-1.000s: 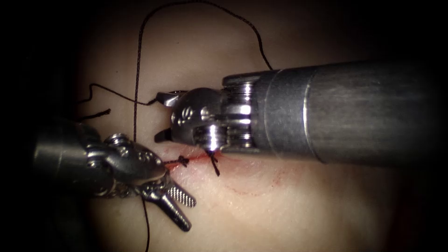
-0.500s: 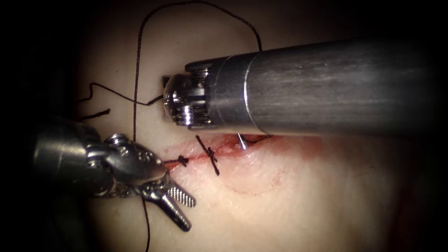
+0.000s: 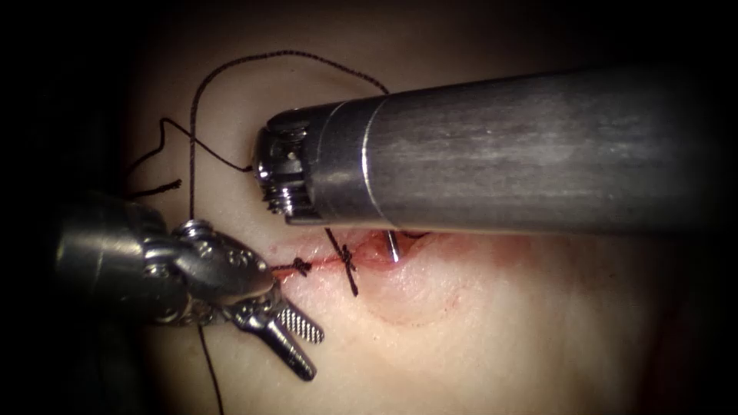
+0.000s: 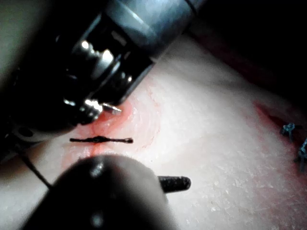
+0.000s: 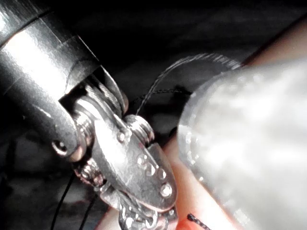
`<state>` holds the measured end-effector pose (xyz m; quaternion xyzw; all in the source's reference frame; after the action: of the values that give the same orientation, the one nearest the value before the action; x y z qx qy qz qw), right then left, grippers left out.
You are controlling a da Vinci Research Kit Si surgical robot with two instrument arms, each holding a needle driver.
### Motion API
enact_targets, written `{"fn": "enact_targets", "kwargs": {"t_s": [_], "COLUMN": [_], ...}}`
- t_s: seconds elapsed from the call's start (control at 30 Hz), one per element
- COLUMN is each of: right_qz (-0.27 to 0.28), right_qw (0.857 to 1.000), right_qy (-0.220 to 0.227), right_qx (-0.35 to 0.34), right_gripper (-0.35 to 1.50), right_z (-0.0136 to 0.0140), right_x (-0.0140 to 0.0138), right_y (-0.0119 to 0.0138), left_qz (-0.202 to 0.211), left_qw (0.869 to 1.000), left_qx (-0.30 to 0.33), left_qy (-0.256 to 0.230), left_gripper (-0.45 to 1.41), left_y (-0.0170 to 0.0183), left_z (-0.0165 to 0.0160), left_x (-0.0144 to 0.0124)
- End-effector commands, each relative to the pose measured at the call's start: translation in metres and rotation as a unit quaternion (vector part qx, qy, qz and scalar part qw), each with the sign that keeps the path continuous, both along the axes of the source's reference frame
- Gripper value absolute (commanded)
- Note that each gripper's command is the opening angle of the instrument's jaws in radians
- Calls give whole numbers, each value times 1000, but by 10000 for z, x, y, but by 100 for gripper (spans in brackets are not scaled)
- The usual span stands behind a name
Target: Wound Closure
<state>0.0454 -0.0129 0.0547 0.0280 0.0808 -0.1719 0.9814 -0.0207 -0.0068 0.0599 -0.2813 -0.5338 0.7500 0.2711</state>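
The tissue (image 3: pixel 477 323) has a red cut (image 3: pixel 369 257) running sideways, with two knotted stitches (image 3: pixel 347 259) on its left part. A short silver piece of the needle (image 3: pixel 393 244) stands out of the cut just right of the stitches, under the right tool's shaft (image 3: pixel 523 154). That tool's wrist (image 3: pixel 280 177) points left above the cut and hides what it holds. The left tool (image 3: pixel 311 353) rests at the cut's left end, jaws open and holding nothing. Dark thread (image 3: pixel 231 65) loops over the far tissue. In the left wrist view, the needle (image 4: pixel 111 109) glints beside the right tool's wrist (image 4: pixel 96 81).
A loose thread end (image 3: pixel 157 187) lies at the far left. Another strand (image 3: pixel 209 369) runs down behind the left tool. Red fluid (image 3: pixel 477 246) stains the cut to the right. In the right wrist view the left tool's wrist (image 5: pixel 139 167) sits close to the right shaft.
The right tool moved left and its wrist turned, taking its jaws out of sight. The needle piece came into view in the cut. The thread loop dropped lower. The left tool stayed still.
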Motion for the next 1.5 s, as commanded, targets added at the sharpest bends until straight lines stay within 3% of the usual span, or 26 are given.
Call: {"fn": "enact_targets", "kwargs": {"t_s": [0.03, 0.2, 0.37, 0.53, 0.6, 0.63, 0.67, 0.8, 0.83, 0.87, 0.9, 1.07, 1.27, 1.33, 1.37, 1.4, 1.43, 1.47, 1.5], "right_qz": [0, 27, 118, 196, 223, 261, 261, 338, 380, 380, 396, 488, 497, 502, 506, 504, 504, 489, 489], "right_qw": [1000, 999, 986, 958, 941, 920, 920, 862, 831, 831, 819, 742, 676, 644, 621, 587, 587, 542, 542], "right_qy": [-2, 37, 114, 211, 255, 291, 291, 367, 392, 392, 399, 419, 459, 474, 488, 510, 510, 550, 550], "right_qx": [-2, -20, -20, -1, 12, 31, 31, 88, 108, 108, 112, 188, 291, 329, 346, 375, 375, 406, 406], "right_gripper": [-35, -35, -35, -35, -35, -35, -35, -35, -35, -35, -35, -35, -35, -35, -35, -35, -35, -35, -35], "right_z": [0, -10, -24, -35, -37, -40, -40, -44, -46, -46, -46, -39, -15, -7, -2, 5, 5, 11, 11], "right_x": [7, 6, 0, -12, -16, -19, -19, -31, -41, -41, -46, -79, -110, -114, -116, -116, -116, -114, -114], "right_y": [2, 9, 20, 28, 30, 31, 31, 26, 22, 22, 21, 18, 22, 24, 25, 27, 27, 31, 31], "left_qz": [0, 0, 0, 0, 0, 0, 0, 0, 0, 0, 0, -1, -1, -1, -1, -1, -1, -2, -2], "left_qw": [1000, 1000, 1000, 1000, 1000, 1000, 1000, 1000, 1000, 1000, 1000, 1000, 1000, 1000, 1000, 1000, 1000, 1000, 1000], "left_qx": [0, 0, 0, 0, 0, 0, 0, 0, 0, 0, 0, 0, 1, 1, 0, 0, 0, 0, 0], "left_qy": [0, 0, 0, 0, 0, 0, 0, 0, 0, 0, 0, 1, 1, 1, 1, 1, 1, 1, 1], "left_gripper": [47, 47, 47, 47, 47, 46, 46, 44, 44, 44, 44, 42, 42, 42, 42, 41, 41, 41, 41], "left_y": [-2, -2, -2, -2, -2, -2, -2, -2, -2, -2, -2, -2, -2, -2, -2, -2, -2, -2, -2], "left_z": [5, 5, 5, 5, 5, 5, 5, 4, 4, 4, 4, 4, 4, 3, 4, 4, 4, 4, 4], "left_x": [-4, -4, -5, -5, -5, -5, -5, -5, -5, -5, -5, -6, -7, -7, -7, -7, -7, -8, -8]}}
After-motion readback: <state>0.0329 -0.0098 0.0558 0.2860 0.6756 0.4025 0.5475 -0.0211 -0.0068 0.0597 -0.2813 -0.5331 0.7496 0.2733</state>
